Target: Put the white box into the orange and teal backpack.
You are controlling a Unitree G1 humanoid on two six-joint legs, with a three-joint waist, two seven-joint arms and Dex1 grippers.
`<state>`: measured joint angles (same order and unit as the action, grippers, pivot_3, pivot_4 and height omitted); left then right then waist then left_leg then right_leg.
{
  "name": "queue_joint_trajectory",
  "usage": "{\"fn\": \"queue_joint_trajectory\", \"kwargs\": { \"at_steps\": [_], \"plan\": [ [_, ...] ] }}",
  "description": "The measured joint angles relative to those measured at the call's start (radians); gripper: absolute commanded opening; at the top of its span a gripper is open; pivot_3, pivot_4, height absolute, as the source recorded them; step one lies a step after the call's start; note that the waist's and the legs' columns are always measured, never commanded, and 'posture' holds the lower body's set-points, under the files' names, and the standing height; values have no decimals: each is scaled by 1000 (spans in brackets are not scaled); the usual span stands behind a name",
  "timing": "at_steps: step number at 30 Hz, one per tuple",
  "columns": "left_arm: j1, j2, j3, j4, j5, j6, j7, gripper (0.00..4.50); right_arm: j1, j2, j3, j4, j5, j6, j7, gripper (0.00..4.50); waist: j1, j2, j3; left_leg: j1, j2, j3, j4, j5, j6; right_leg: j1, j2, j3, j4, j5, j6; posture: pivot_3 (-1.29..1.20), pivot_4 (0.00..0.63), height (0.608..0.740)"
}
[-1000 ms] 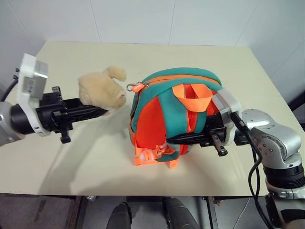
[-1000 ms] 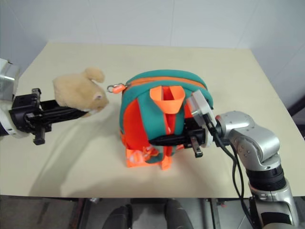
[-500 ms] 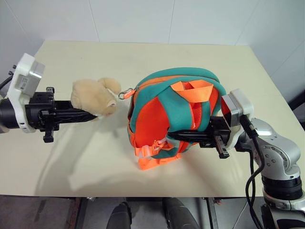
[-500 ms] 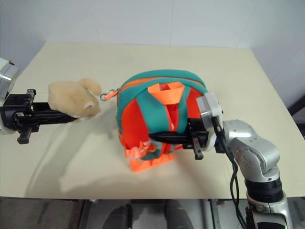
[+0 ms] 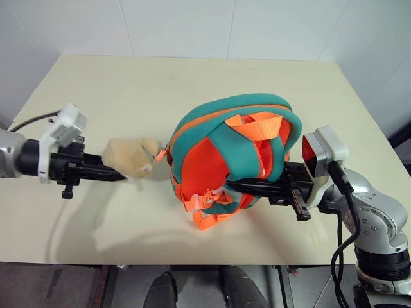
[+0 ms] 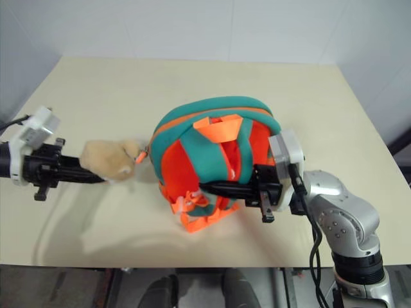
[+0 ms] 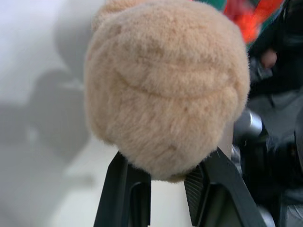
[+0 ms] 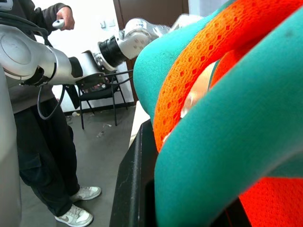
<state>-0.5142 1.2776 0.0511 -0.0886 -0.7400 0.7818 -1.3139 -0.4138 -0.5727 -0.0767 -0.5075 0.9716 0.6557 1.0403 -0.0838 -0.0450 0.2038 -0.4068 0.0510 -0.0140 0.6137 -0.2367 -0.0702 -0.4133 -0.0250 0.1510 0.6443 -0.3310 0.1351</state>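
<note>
My left gripper pinches the beige plush toy between its 2 fingers; my right gripper is clamped on a strap of the orange and teal backpack, standing mid-table.

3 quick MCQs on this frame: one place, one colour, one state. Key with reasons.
1. The plush toy sits where relative to the backpack?
A. to its left
B. on top
C. to its right

2. The backpack's top loop is:
A. teal
B. orange
C. black

3. The left claw is:
A. open, holding nothing
B. shut on the toy
C. shut on a strap

Key: 1 A, head views show the toy left of the backpack. 2 B, the webbing loop is orange. 3 B, the left wrist view shows the fingers clamping the toy.
</note>
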Motion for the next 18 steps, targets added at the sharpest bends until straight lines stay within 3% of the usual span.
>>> {"fn": "queue_joint_trajectory", "kwargs": {
  "at_steps": [11, 18],
  "plan": [
    [-123, -119, -267, 73, 261, -106, -114, 563, 8, -8, 0, -1, -5, -7, 13, 0, 1, 0, 0, 0, 0, -1, 1, 0, 0, 0, 0, 0, 2, 0, 1, 0, 150, 740],
    [-143, -185, -307, 111, 351, -180, -143, 458, 14, -31, 2, -1, -23, -20, 27, 0, 1, 0, 0, 0, 0, -1, 3, 0, 0, 1, 0, 0, 4, 0, 1, 0, 150, 740]
  ]
}}
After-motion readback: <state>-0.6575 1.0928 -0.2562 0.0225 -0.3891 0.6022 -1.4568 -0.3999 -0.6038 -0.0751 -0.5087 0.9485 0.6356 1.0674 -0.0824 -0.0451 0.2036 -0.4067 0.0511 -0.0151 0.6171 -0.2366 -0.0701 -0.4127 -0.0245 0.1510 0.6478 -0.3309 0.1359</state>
